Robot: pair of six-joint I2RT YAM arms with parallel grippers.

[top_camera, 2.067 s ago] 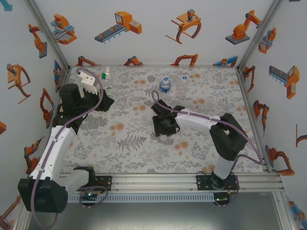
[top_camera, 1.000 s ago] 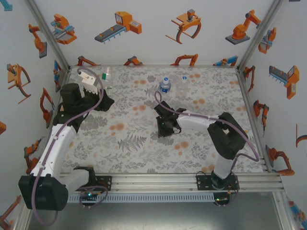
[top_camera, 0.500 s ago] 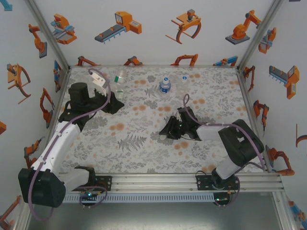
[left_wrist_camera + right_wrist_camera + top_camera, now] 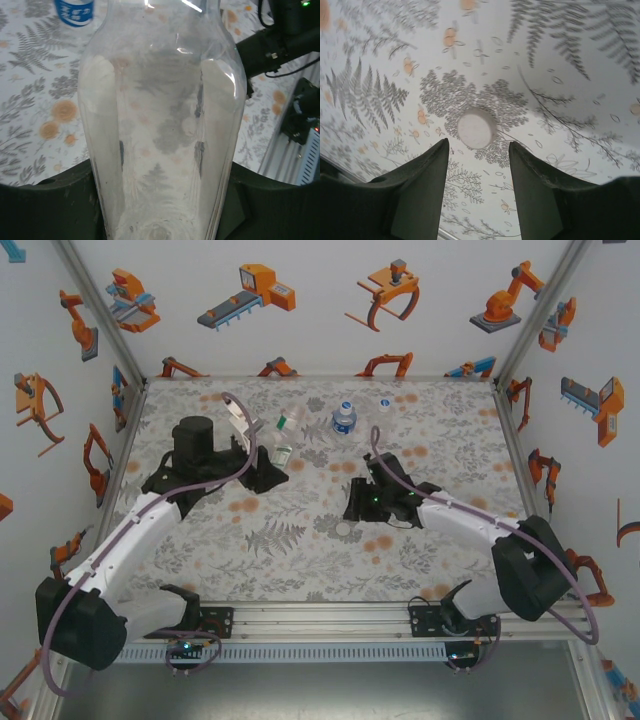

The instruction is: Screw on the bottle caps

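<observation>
My left gripper is shut on a clear bottle with some green on it, left of centre and toward the back. In the left wrist view this bottle stands between the two dark fingers, which show low down on either side. A white bottle cap lies flat on the cloth in the middle. My right gripper hangs open just beside it. In the right wrist view the cap sits just past the two dark fingertips, level with the gap between them, and my right gripper holds nothing. The blue-label bottle stands at the back.
Another clear bottle stands right of the blue-label one. The floral cloth covers the whole table, ringed by white walls and metal posts. The aluminium rail carrying the arm bases runs along the near edge.
My left arm has carried the clear bottle from the back left toward the centre. My right arm has swung out to the right and its jaws have stayed part open near the cap.
</observation>
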